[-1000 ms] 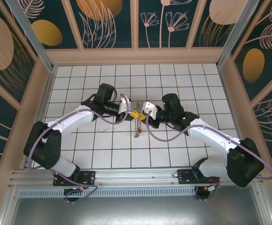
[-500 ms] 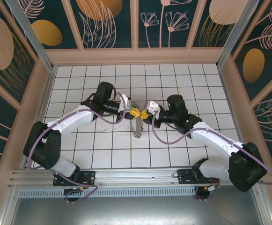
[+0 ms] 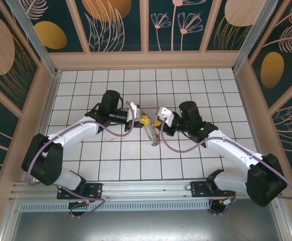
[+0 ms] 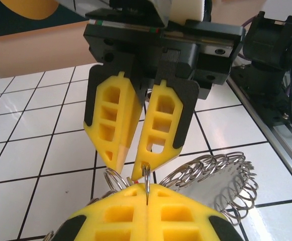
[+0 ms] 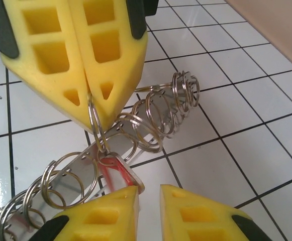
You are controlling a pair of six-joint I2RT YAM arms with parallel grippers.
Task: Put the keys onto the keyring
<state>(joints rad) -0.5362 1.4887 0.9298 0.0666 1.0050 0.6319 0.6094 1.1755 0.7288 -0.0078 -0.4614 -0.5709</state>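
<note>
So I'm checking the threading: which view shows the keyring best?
Right wrist: the keyring crosses the frame close up, its small rings distinct, one pinched by the left claw. The left wrist view catches its rings partly behind that claw's fingers. Top external shows it tiny, rings indistinct.

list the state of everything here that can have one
left tool, shut on one small ring of the keyring
right tool, jaws slightly apart, nothing clamped between them
keyring, held up by that one ring, the rest hanging below the tools
red key, at the held ring, against a right tool fingertip; threaded or not, cannot tell
</note>
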